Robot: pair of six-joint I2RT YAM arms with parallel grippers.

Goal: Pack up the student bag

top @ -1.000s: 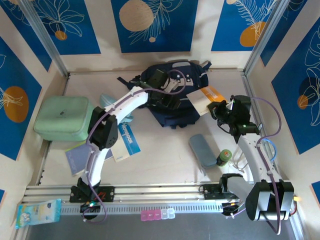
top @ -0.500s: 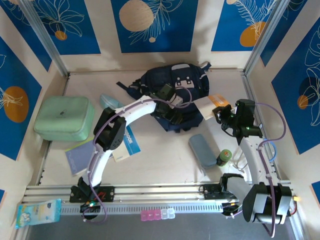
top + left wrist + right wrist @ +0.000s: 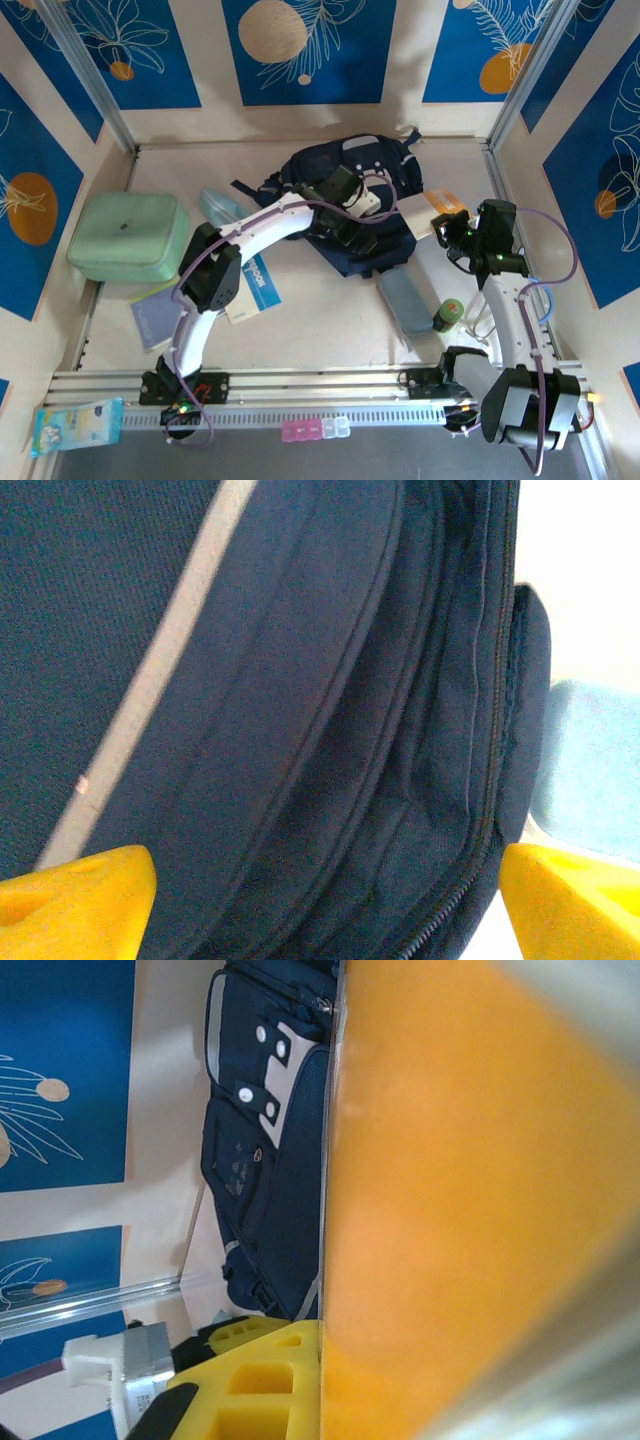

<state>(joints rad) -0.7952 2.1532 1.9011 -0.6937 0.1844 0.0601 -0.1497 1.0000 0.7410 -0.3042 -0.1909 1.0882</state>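
We saw the student bag [image 3: 365,165] at the back centre of the table [image 3: 320,300], nudged slightly toward the front since a second earlier. Our left gripper [image 3: 357,235] had slid to its near edge, jaws spread wide over the fabric. Our right gripper [image 3: 447,228] stayed clamped on an orange-and-white booklet [image 3: 418,211] beside it.

A blurred orange flat object [image 3: 450,1210] looms close at the right. Left of its straight edge lies the student bag [image 3: 265,1160], navy with white snap patches, with a blue wall panel [image 3: 60,1070] beyond it. Below the bag sits a yellow moulded part [image 3: 250,1385], possibly a gripper finger.
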